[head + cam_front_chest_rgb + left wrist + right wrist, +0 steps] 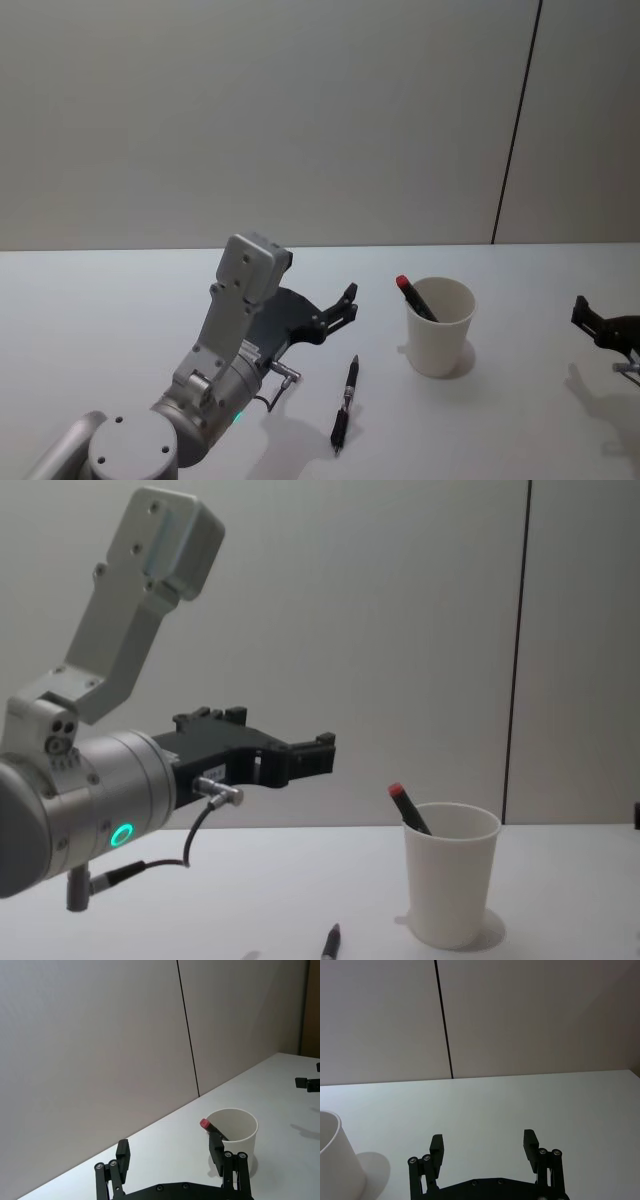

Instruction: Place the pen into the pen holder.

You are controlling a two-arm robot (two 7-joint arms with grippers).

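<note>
**A:** Two pens, one still out. What's over the desk (120,320)?

**B:** The left hand (351,304) hangs above it, left of the cup (440,335), fingers spread wide. I'd guess it's ready to come down for a grip.

**A:** And the right hand (483,1141)?

**B:** Parked well right of the cup, fingers apart too, out of the way.

**A:** The pens?

**B:** A red-capped pen (410,293) leans inside the cup. The black pen (345,403) lies flat on the desk, just left of the cup and nearer the robot, not yet gripped.

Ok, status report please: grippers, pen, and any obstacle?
Left gripper open, hovering near slim black pen lying on table. Right gripper open, idle at right. White paper cup upright, red-capped pen inside; path clear.
</note>
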